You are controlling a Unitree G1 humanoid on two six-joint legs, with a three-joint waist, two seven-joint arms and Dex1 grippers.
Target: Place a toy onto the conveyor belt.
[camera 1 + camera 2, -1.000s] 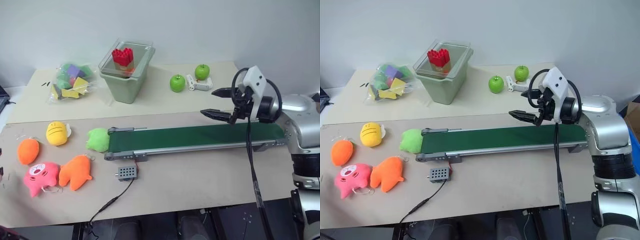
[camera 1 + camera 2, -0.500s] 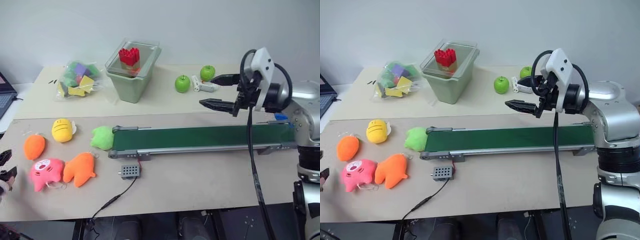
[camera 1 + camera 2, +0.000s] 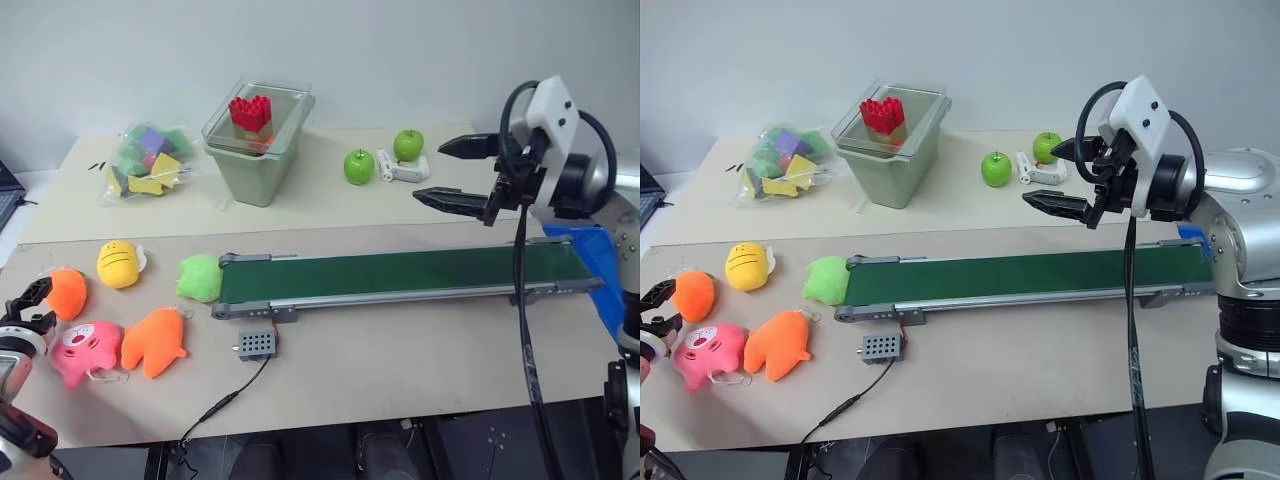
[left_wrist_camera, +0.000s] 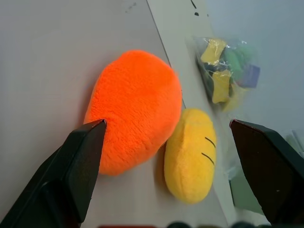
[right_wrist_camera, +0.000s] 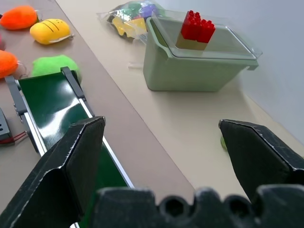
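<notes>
Wide left claw (image 4: pixel 166 142) around toy (image 4: pixel 133 111); right claw (image 3: pixel 450 170) wide, above conveyor belt (image 3: pixel 400 272).

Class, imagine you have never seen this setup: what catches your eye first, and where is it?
The long green conveyor belt across the middle of the table. Then the bright plush toys at its left end, where the open left gripper hangs beside the small orange toy. The open right gripper hangs above the belt's right part.

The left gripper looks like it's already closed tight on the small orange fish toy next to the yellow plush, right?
Not quite. The left gripper is open, its fingers spread wide and apart from the small orange toy, which lies on the table beside the yellow plush. The left wrist view shows this.
</notes>
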